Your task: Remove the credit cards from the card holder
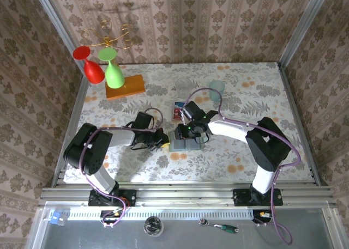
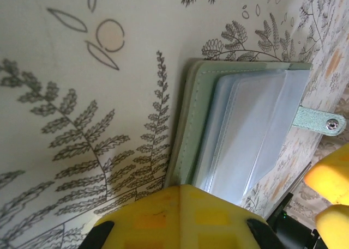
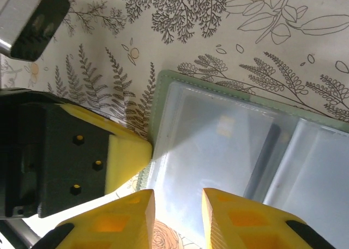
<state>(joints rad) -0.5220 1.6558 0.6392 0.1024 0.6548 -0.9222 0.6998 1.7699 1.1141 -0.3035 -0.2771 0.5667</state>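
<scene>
The card holder (image 1: 181, 144) lies open on the table between my two grippers, pale green with clear sleeves (image 2: 245, 129). My left gripper (image 2: 182, 193) is shut, its yellow tips pressed against the holder's near left edge (image 3: 158, 113). My right gripper (image 3: 178, 205) is open just above the clear sleeves (image 3: 218, 145), nothing between its fingers. One credit card (image 1: 178, 111), red with blue, lies flat on the table behind the holder. A faint pale patch and a dark band show through a sleeve; I cannot tell whether they are cards.
An orange wooden block (image 1: 125, 86) with a red and a green glass stands at the back left. A clear glass (image 1: 182, 85) and a pale teal cup (image 1: 217, 87) stand behind the card. The holder's snap tab (image 2: 322, 122) sticks out on its right side.
</scene>
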